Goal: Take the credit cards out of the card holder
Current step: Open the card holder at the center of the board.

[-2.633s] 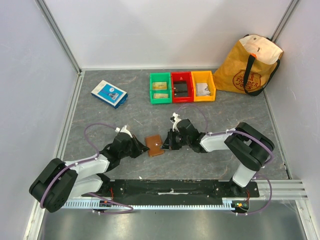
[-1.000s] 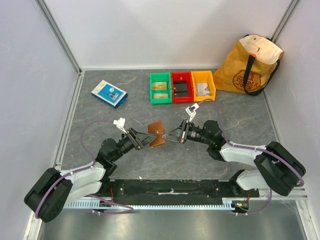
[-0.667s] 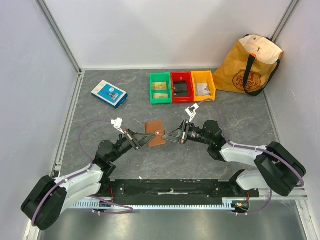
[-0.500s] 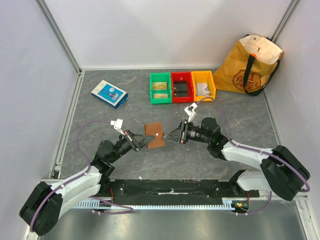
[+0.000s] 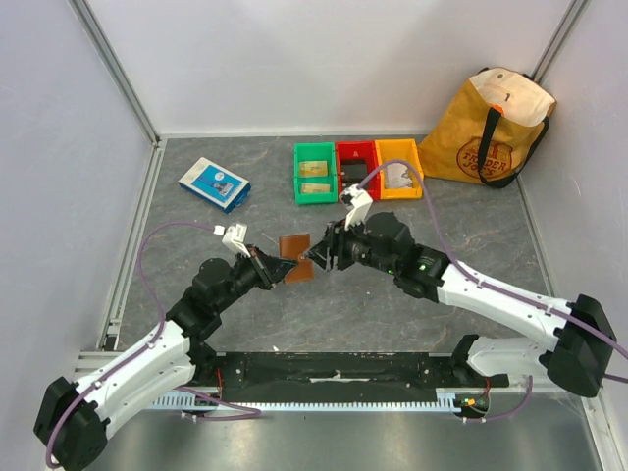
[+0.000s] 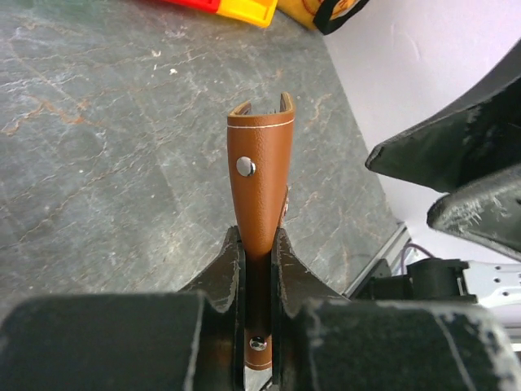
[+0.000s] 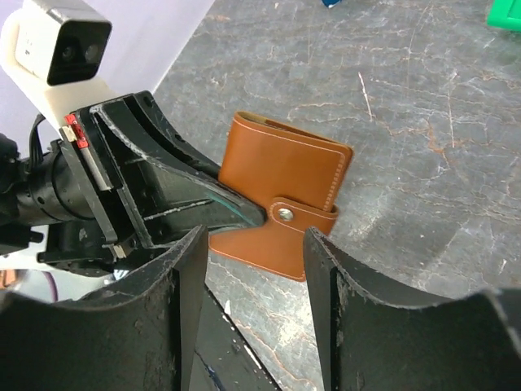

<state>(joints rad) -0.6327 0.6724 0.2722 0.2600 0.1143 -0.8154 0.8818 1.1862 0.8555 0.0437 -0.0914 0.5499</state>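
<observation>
The brown leather card holder (image 5: 295, 257) hangs above the table between the two arms. Its strap is snapped over the edge (image 7: 285, 213). My left gripper (image 5: 276, 265) is shut on its near end, and the leather stands up between the fingers (image 6: 259, 175). My right gripper (image 7: 254, 259) is open just in front of the holder, with its jaws on either side of the lower corner and touching nothing. The dark right fingers (image 6: 456, 159) show at the right of the left wrist view. The credit cards are hidden.
A blue-and-white flat box (image 5: 214, 183) lies at the back left. Green (image 5: 315, 173), red (image 5: 357, 171) and yellow (image 5: 398, 169) bins stand in a row at the back. A yellow tote bag (image 5: 489, 130) sits in the far right corner. Walls enclose the table.
The left gripper shut on the card holder and the right gripper let go and opened. Both arms rose and shifted toward the back, with the holder now carried by the left alone.
</observation>
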